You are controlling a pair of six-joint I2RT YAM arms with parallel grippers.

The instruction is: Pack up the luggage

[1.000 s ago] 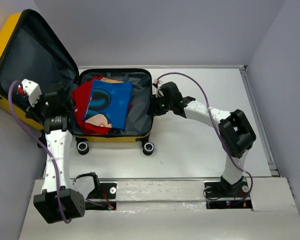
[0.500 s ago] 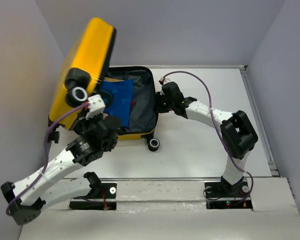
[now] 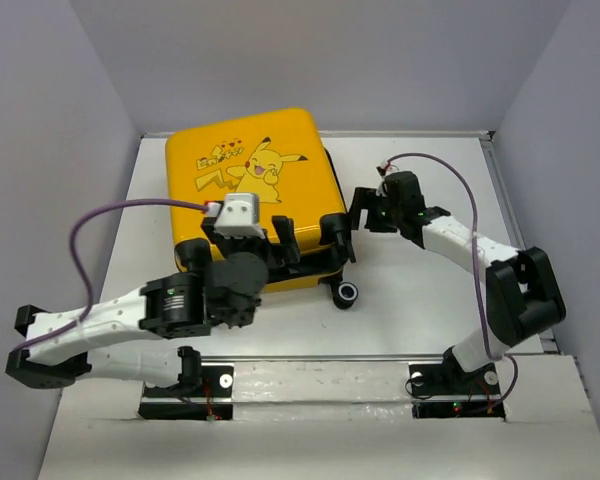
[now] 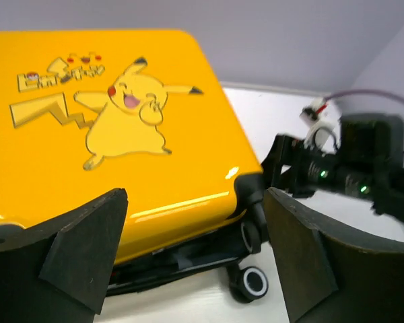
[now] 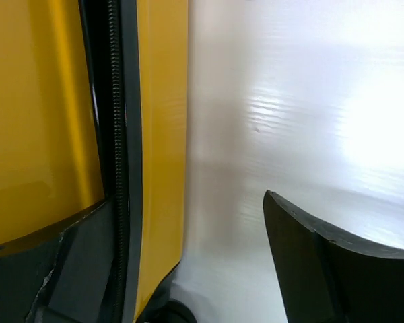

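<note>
The white surface (image 3: 420,300) carries the luggage (image 3: 250,190), a small yellow hard-shell suitcase with rounded corners. It lies flat towards the left rear, lid down and cartoon print facing up. The left wrist view shows a dark gap along the near seam, so the lid looks lowered but not zipped.

The left pincer (image 4: 195,202) hovers over the near edge of the case, released and spread wide, grasping nothing. The right pincer (image 3: 365,212) sits just beside the right-hand side wall, also released. In its own view the yellow wall and the black zipper track (image 5: 114,134) run between its fingers. Whether a pad touches the shell I cannot tell.

A black-and-white caster wheel (image 3: 348,293) juts out at the near right corner.

The shell looks stiff and glossy, so it should keep its shape under a push. A pinch on the broad flat lid would probably slip off. The case seems fairly light and may skid on the smooth surface, so one arm bracing the side wall would help. The best holds are likely the thin rim at the seam and the zipper slider, which I cannot make out. The wheel would swivel under any grip.
</note>
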